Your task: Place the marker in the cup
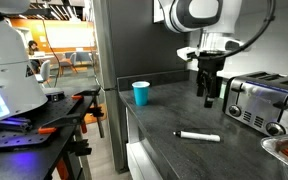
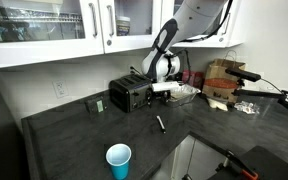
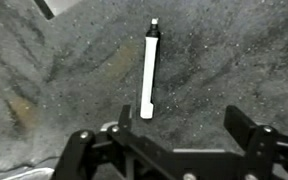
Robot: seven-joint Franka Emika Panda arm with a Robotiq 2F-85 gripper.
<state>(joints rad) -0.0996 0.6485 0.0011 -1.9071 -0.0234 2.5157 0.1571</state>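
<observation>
Marker [image 3: 149, 68] beneath wide-spread tool [image 3: 164, 132]

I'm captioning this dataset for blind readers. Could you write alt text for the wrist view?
A white marker lies flat on a dark speckled countertop, running lengthwise up the middle of the frame. The open gripper fills the bottom edge, its two fingers spread apart and holding nothing, with the marker's near end just beyond them.

Probably an office kitchenette: white wall cabinets [image 2: 44, 25], dark stone counter [image 2: 64, 140], chrome toaster [image 1: 259, 103] beside the fingers [image 1: 205, 93].
</observation>
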